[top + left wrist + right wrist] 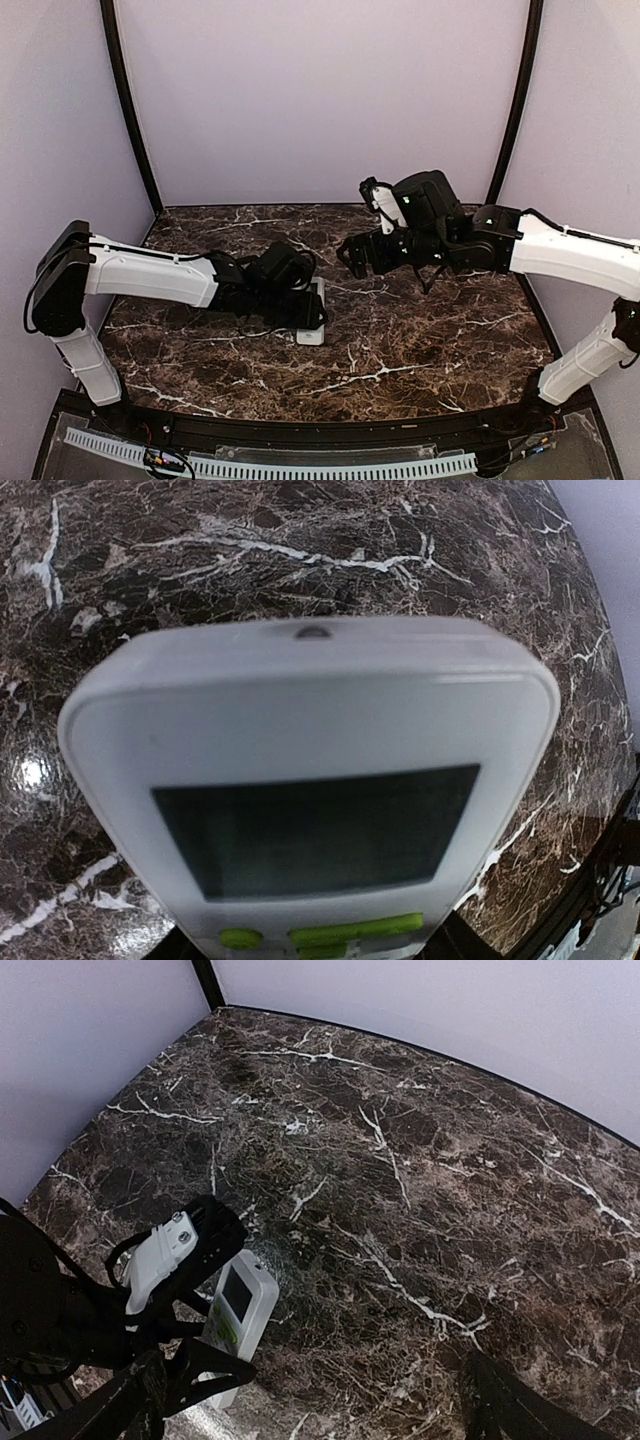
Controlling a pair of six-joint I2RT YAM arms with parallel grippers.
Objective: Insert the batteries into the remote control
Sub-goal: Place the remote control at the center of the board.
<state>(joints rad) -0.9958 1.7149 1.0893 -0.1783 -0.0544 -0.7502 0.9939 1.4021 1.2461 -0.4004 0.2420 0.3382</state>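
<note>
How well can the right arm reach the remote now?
Probably yes, partly: bare table lies between the open right fingers and the remote, though the left fingers cover part of it.

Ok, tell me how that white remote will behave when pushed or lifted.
The remote control looks like a rigid plastic slab, so it should stay stiff and probably feel light. Flat and box-shaped, display up, it is unlikely to roll or tip. Its smooth casing on the glossy marble table may slide or swivel when nudged.
</note>
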